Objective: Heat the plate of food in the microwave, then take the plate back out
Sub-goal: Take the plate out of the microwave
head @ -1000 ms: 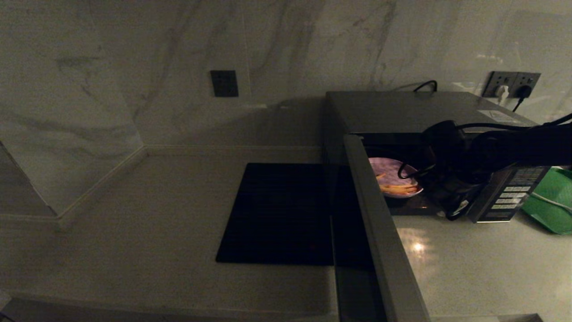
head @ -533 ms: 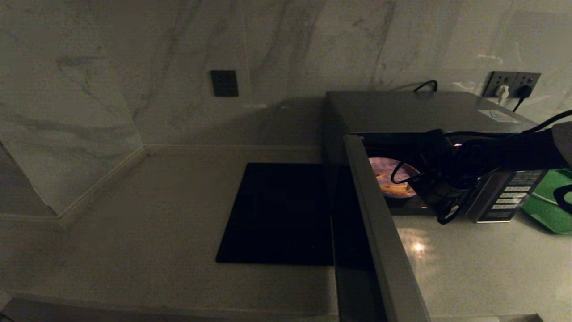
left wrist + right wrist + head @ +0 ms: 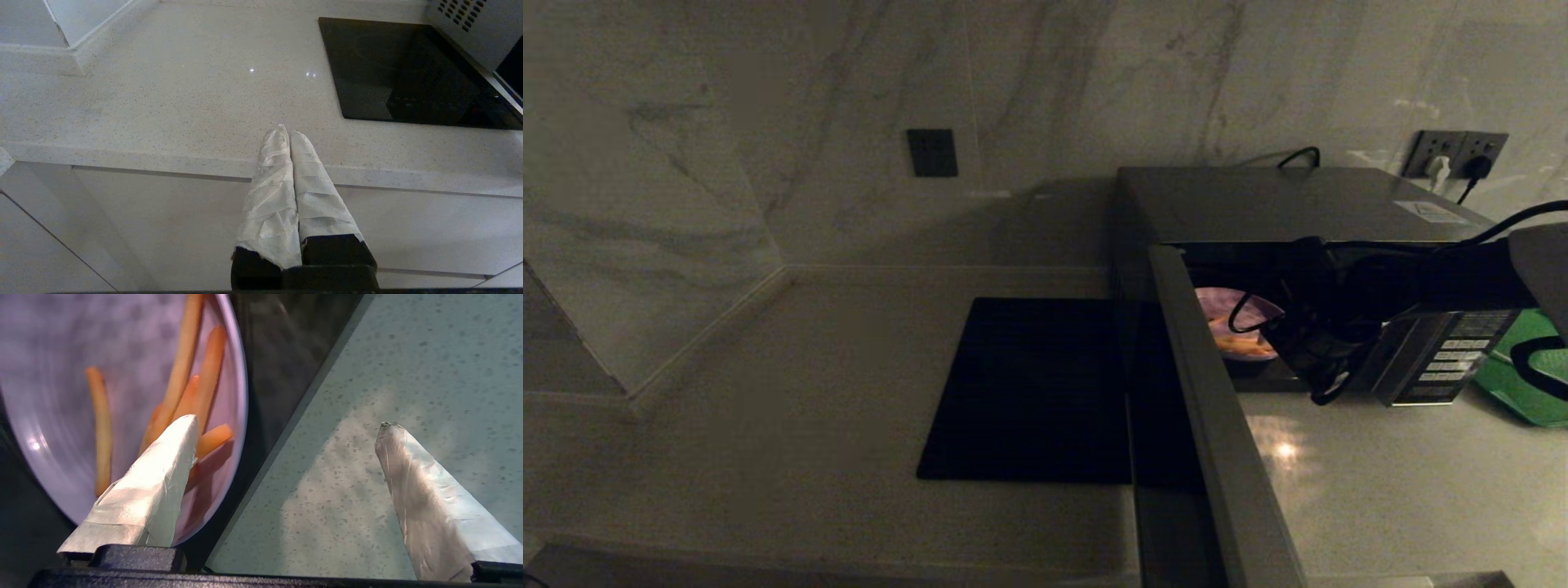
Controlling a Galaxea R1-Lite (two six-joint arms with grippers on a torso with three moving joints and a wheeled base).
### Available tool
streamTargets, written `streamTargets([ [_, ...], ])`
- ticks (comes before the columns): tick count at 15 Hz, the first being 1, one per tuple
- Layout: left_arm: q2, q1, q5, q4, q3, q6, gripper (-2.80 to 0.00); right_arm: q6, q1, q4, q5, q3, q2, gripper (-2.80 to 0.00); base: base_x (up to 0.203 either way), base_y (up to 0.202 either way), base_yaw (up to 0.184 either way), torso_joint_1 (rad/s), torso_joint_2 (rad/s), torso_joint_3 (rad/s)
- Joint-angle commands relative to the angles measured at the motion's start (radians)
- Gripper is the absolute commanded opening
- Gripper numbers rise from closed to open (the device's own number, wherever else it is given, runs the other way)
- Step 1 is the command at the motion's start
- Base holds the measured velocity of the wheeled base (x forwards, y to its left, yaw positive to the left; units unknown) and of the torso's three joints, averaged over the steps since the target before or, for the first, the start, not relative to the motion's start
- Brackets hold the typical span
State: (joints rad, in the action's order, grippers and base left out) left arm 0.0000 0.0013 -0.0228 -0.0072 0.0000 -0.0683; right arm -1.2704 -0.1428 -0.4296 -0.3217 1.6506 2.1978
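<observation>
Microwave door swung wide, and the plate of food sits flat inside, its fries lying roughly parallel. Right gripper is spread open at the cavity mouth, one finger over the plate rim, the other above the surface. Left gripper hangs closed by the surface's front edge.
</observation>
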Motion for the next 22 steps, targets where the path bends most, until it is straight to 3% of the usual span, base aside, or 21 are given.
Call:
streamTargets([
  [1,0.000,0.000,0.000,0.000,0.000,-0.001,-2.80,-0.006,0.000,0.002,-0.002,0.026,0.018,0.00,0.000,0.000,0.000,0.000,0.00,0.000],
  [10,0.000,0.000,0.000,0.000,0.000,-0.001,-2.80,-0.004,0.002,-0.005,-0.005,0.065,0.079,0.00,0.000,0.000,0.000,0.000,0.00,0.000],
  [11,0.000,0.000,0.000,0.000,0.000,-0.001,-2.80,-0.006,0.002,-0.006,-0.005,0.057,0.074,-2.80,0.000,0.000,0.000,0.000,0.00,0.000],
  [22,0.001,0.000,0.000,0.000,0.000,-0.001,-2.80,-0.006,0.011,-0.028,-0.008,0.057,0.024,-2.80,0.000,0.000,0.000,0.000,0.00,0.000],
])
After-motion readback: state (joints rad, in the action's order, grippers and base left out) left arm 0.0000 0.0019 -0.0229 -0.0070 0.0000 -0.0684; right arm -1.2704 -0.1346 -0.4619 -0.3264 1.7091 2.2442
